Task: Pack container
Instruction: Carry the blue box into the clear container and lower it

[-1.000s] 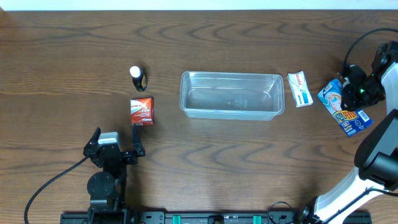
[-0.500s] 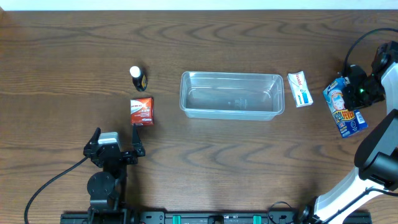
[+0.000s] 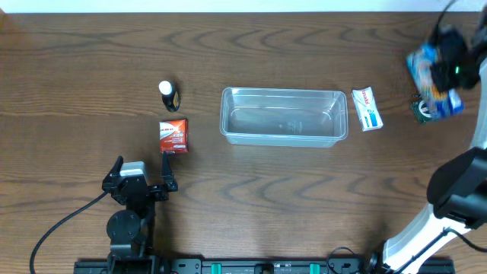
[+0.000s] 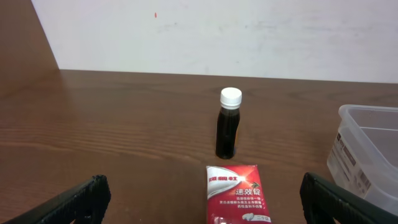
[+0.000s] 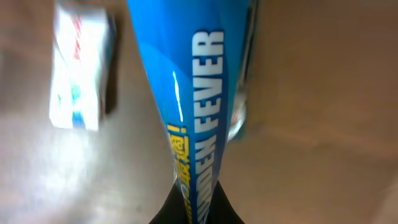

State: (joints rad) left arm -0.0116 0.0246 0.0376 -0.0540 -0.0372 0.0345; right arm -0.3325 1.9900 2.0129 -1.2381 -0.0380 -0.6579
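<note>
Brown table (image 3: 76,61) held the empty container (image 3: 283,116). Right gripper (image 3: 443,70) had lifted the blue packet (image 3: 420,62), squeezing it, ready for packing; left gripper (image 3: 142,163) sat open.

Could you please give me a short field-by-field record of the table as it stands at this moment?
container: clear tub, table centre, empty
blue packet: gripped by right end effector, far right of container
white packet: flat on table, just right of container, not touching it
red box: on table, left of container
dark bottle: upright, white cap, beyond red box
left end effector: open, empty, facing red box
</note>
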